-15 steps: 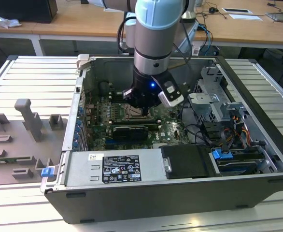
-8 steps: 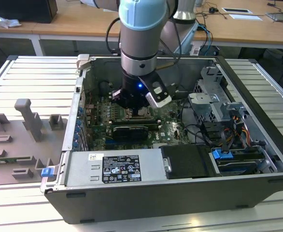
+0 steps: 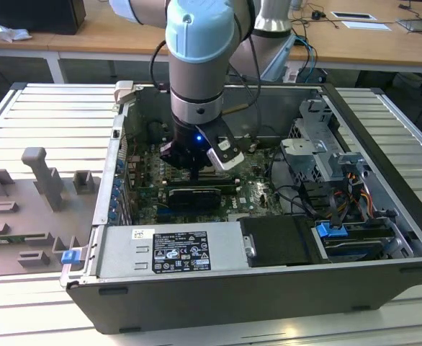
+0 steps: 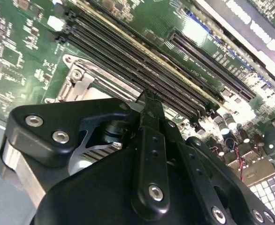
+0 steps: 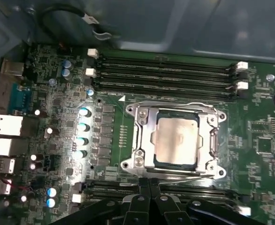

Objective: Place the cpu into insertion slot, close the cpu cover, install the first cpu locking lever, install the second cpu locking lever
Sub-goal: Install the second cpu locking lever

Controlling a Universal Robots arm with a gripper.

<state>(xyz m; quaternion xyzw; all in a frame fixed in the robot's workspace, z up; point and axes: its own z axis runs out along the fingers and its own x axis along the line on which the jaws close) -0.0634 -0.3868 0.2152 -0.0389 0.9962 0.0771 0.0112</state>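
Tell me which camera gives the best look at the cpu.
The first wrist view: the cpu faces the camera, seated in the insertion slot with the cpu cover framing it. In the second wrist view the gripper blocks it. In the exterior view the arm stands over that spot.

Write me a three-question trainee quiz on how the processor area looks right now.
1. True or false: the chip lies inside the cut-out of the metal cover.
2. Pick one. The metal cover is: A) standing upright on its hinge; B) lying flat around the chip; C) lying outside the computer case.
3. Short answer: along how many sides of the metal cover do the long black slots run?

Key: 1 true; 2 B; 3 two, on opposite sides.
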